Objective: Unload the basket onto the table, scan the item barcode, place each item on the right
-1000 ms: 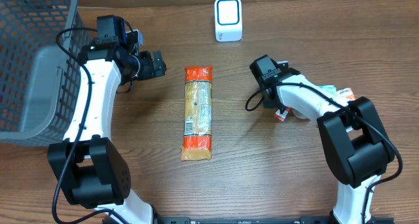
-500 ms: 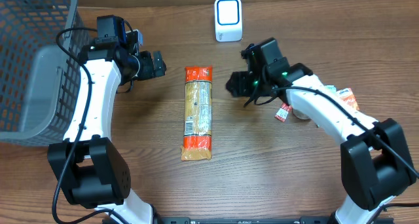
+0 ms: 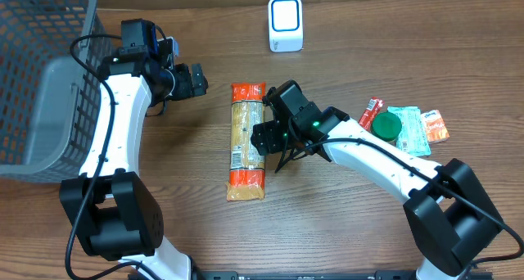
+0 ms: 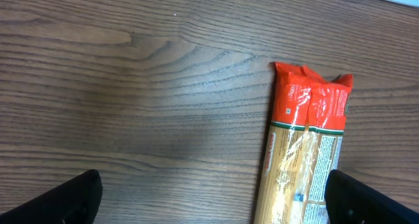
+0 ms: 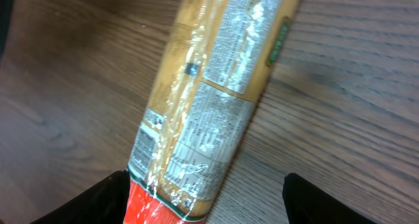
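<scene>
The item, a long pasta package [image 3: 247, 141] with orange-red ends, lies lengthwise in the middle of the table. White printed labels cover its top face, and I can make out a barcode among them. My right gripper [image 3: 262, 138] hangs open over the package's middle. In the right wrist view, the package [image 5: 216, 99] runs between my spread fingers [image 5: 91, 201], nearer the left one. My left gripper [image 3: 196, 81] is open to the upper left of the package, holding nothing. Its wrist view has the package's top end [image 4: 304, 158] by the right finger. The white scanner [image 3: 285, 24] stands at the back.
A grey mesh basket [image 3: 41, 83] fills the far left. Right of the package lie a red stick packet [image 3: 370, 113], a green round lid [image 3: 386, 126] and small sachets [image 3: 417, 128].
My right arm has swung left from the small items to over the pasta package, and its jaws have gone from shut to open. The left arm has not moved.
</scene>
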### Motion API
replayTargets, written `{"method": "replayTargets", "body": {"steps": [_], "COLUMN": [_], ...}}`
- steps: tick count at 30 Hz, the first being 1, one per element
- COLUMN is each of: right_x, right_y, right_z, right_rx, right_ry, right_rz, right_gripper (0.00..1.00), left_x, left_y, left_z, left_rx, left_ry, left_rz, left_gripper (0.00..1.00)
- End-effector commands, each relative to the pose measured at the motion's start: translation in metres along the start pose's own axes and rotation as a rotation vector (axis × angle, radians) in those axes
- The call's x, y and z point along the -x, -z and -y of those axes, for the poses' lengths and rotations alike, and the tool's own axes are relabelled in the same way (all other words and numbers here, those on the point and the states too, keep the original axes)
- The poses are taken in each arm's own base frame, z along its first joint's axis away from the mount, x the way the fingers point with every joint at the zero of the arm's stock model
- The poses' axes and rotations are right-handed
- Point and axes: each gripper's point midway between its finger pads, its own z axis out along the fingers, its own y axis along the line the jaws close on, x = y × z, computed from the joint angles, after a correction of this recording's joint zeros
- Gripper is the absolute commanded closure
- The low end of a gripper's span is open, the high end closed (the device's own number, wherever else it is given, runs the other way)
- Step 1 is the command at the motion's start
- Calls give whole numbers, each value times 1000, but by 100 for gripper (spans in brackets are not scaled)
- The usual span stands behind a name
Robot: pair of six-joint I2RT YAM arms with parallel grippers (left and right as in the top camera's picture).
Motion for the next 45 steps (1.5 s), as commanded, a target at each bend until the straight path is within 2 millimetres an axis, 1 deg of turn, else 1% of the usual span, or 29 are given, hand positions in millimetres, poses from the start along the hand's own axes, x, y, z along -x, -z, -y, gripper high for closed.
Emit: {"method": "replayTargets", "body": {"steps": [1,5,9,11,12,13,15,16,17,18,19,21,22,24,25,26,29,31,33,35,38,41,45], "right_x": [1,-1,-2,-2,-2,-3,-5,-5,-5,-4,-1,2,2,3,4,5,9,13,15,19,24,29,33], "right_y": [-1,-1,-1,-1,-1,-1,-1,-1,-1,-1,-1,-1,-1,-1,-1,-1,1,2,4,6,9,10,9], "right_z": [10,11,12,12,12,12,13,13,13,13,11,10,10,9,9,10,16,23,25,24,29,30,29], "right_rx": [-40,-45,-46,-46,-47,-50,-53,-54,-54,-52,-45,-39,-37,-36,-36,-35,-39,-42,-13,30,50,63,74], "right_ry": [-95,-102,-109,-115,-115,-116,-117,-118,-117,-117,-113,-111,-110,-109,-109,-111,-125,-141,-156,-170,-171,-152,-145], "right_rz": [19,10,7,7,6,2,-4,-5,-4,-1,11,21,25,27,30,33,42,45,39,33,42,56,76], "right_gripper": [22,20,19,18,18,17,16,16,16,16,14,13,13,13,13,13,13,13,13,13,13,13,14], "left_x": [3,8,8,6,-5,-22,-30,-36,-41,-46,-52,-59,-65,-77,-87,-92,-100,-101,-101,-98,-90,-82,-80], "left_y": [2,2,2,2,3,4,3,2,0,-3,-9,-17,-22,-31,-39,-43,-55,-62,-66,-69,-74,-75,-77], "left_z": [1,1,2,6,10,15,24,29,31,33,37,41,44,49,54,57,64,68,71,70,62,63,65], "left_rx": [4,0,-3,-23,-50,-81,-128,-149,-150,-150,-148,-146,-149,-152,-155,-158,-168,-173,-177,-166,-110,-116,-119], "left_ry": [-23,-22,-21,-3,18,31,34,33,31,27,12,-5,-15,-33,-50,-58,-85,-89,-81,-71,-15,-13,-18], "left_rz": [11,31,31,22,-24,-93,-127,-148,-164,-178,-188,-200,-209,-230,-245,-251,-240,-225,-209,-191,-149,-117,-110], "left_gripper": [0,0,0,0,0,0,2,17,27,2,0,0,17,65,87,93,95,96,96,96,96,96,96]}}
